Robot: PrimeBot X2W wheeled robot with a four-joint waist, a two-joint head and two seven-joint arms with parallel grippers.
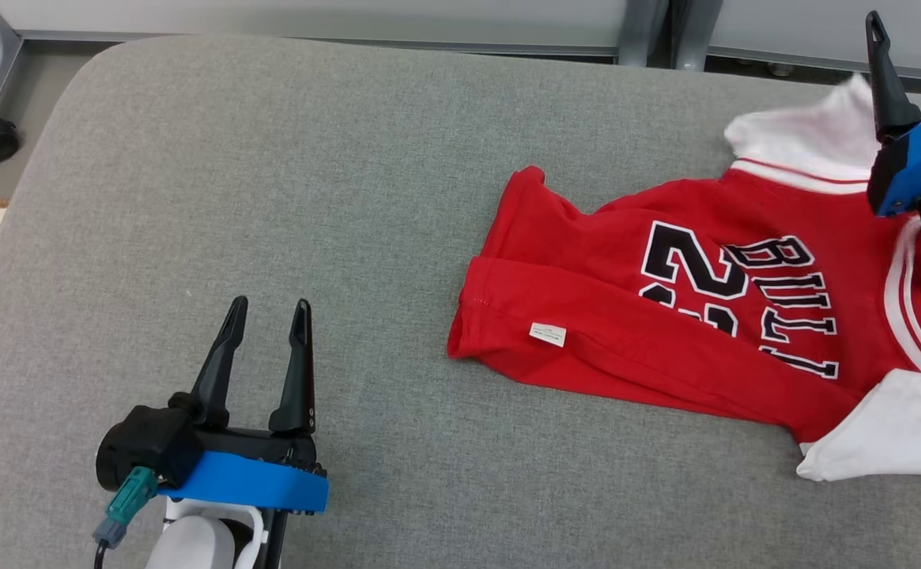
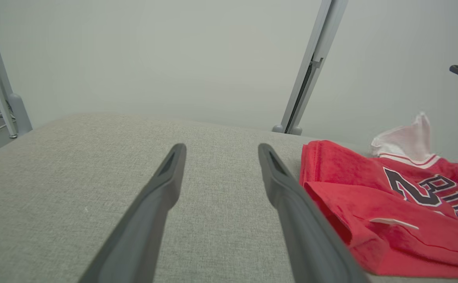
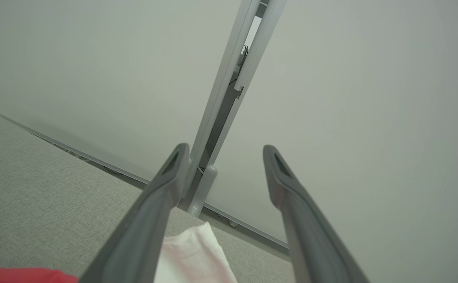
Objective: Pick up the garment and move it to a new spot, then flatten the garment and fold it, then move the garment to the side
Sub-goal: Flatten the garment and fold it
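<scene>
my left gripper point(image 1: 270, 307) sits low at my left over the grey padded table point(image 1: 286, 174). its 2 dark fingers are spread wide, with nothing between them and nothing in their hold. in the left wrist view the same fingers point(image 2: 164, 184) stand apart above bare grey cloth, and the garment's hem lies just to their right, not touching.

the garment point(image 1: 666, 332), a red jersey with white sleeves, lies on the right part of the table, well apart from my left gripper. it is roughly flat but creased, and its lower edge is doubled over in a fold along the near side, where a small white tag point(image 1: 548, 334) shows. a black figure 2 edged in white and the letters "bull" run across its front, partly lost in the fold. the far sleeve point(image 1: 808, 130) points toward the far edge of the table. the near sleeve point(image 1: 887, 435) lies at the near right.

my right gripper point(image 3: 225, 153) hangs over the far sleeve at the right edge of the head view. in the right wrist view its 2 fingers are parted wide and hold nothing. the white sleeve shows beneath them, and i cannot tell whether it brushes a finger. a pale metal post point(image 3: 229, 90) rises behind, against a plain wall point(image 3: 370, 118).
</scene>
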